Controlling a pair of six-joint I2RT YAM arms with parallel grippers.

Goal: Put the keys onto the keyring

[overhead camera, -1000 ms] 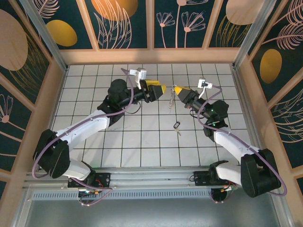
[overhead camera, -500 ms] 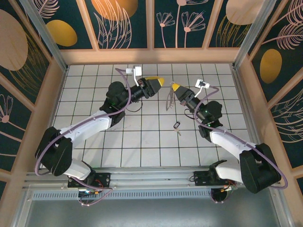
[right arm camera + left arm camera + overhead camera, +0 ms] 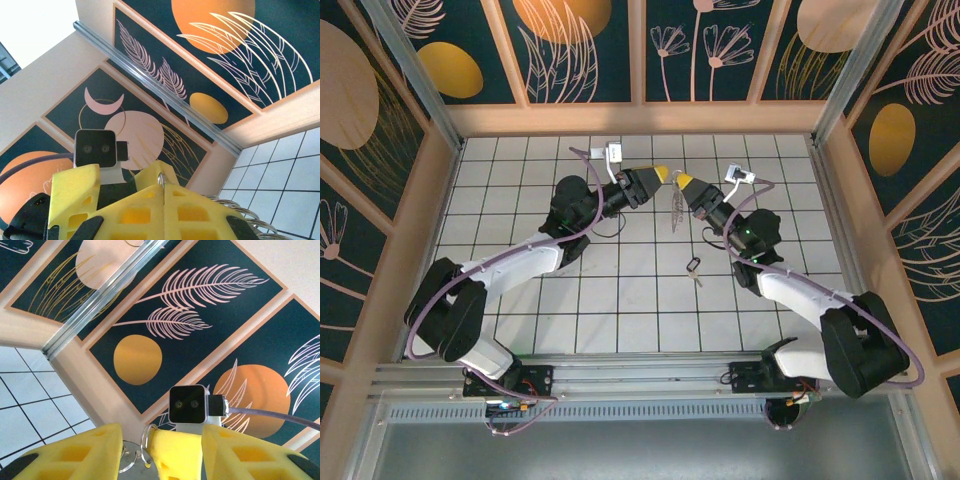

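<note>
The right gripper (image 3: 681, 182) is clamped shut on the keyring (image 3: 676, 205), holding it up off the tiled floor (image 3: 620, 300) over the far half of the table. Its wrist camera shows a thin wire of the ring pinched in the seam between its yellow fingers (image 3: 145, 200), with the other loops hanging off to one side. The left gripper (image 3: 663, 176) faces it tip to tip with its jaws partway apart. Its own camera shows the ring's wire and the other gripper's tip sitting between its two pads. The key (image 3: 693, 266) lies on the floor, below and well apart from both grippers, not yet on anything.

The step looks like a second hold on the ring, so it can be steadied or prised open for the key. To do that well, the left jaws should land on the wire alone, just beside the right fingertips, not on the yellow foam (pinching the other gripper would grip nothing useful). Close gently and squarely — a thin, springy wire will likely skate out of a slanted grip. The right should hold firm until the left plainly has the ring — whether the left pads touch it already, I cannot tell.
</note>
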